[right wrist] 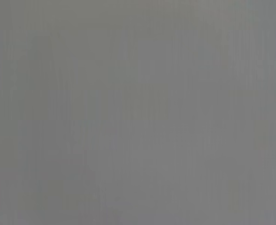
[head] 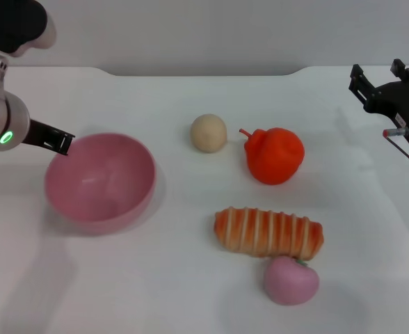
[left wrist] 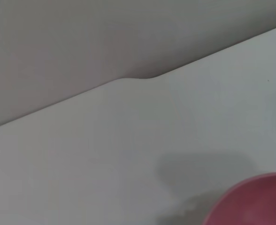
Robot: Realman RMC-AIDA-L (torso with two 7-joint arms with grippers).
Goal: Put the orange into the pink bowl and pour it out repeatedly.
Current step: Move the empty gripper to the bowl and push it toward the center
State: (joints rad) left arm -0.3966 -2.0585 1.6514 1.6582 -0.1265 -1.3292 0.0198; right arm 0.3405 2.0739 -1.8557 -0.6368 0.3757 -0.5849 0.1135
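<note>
One orange out, one bowl empty: pick-up step yet to begin.

Starting at the far left: left gripper [head: 60, 143] at the rim of the pink bowl [head: 100, 182], apparently touching it, finger opening impossible to tell. Nothing inside the bowl, sitting flat on the table; only a sliver of it caught by the left wrist camera. Further right on the white table [head: 156, 292]: beige ball [head: 209, 132], then the orange [head: 275, 155] resting free just beside it, striped bread [head: 268, 233] and pink toy fruit [head: 291, 280] nearer. Far right, right gripper [head: 380, 82] raised, fingers spread, holding nothing. Next move, probably: reach over to the orange, close around its lumpy body, carry across to the bowl.
</note>
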